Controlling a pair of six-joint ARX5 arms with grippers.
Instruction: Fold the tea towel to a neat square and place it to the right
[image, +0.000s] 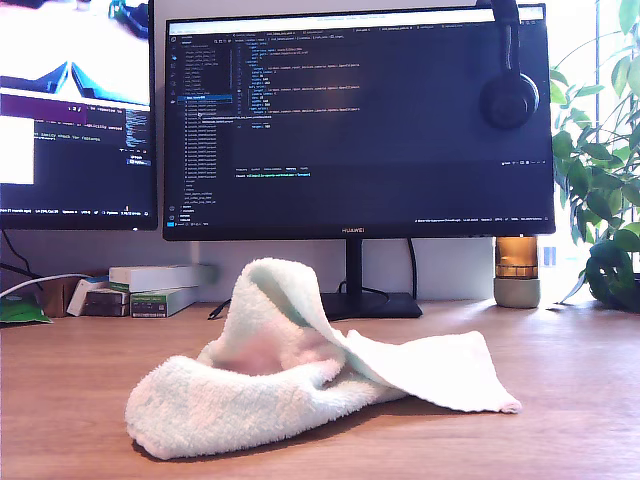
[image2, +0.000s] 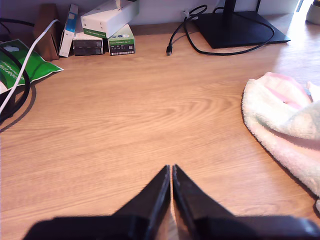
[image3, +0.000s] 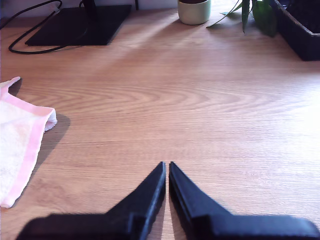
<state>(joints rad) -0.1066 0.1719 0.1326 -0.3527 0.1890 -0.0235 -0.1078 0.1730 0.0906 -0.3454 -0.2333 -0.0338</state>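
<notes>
Nothing folded yet: the fluffy pale terry tea towel (image: 300, 375), whitish with mint and pink tints, lies in a rumpled heap, one part humped up and one flap spread flat.
Towel position: on the wooden desk (image: 560, 360) in front of the black monitor (image: 355, 120), about mid-scene in the exterior view, not yet moved to either side.
First gripper: my first gripper (image2: 171, 172) hangs over bare desk with its fingers (image2: 157, 192) pressed together on nothing; the towel's rounded edge lies well apart from it.
Second gripper: my second gripper (image3: 166, 169) is likewise clenched and empty, the towel's pink-banded corner (image3: 30, 132) lying off to one side.
Done: as I judge it, none of the task.
Left: flattening the heap, making the folds into a square, then the placing.
</notes>
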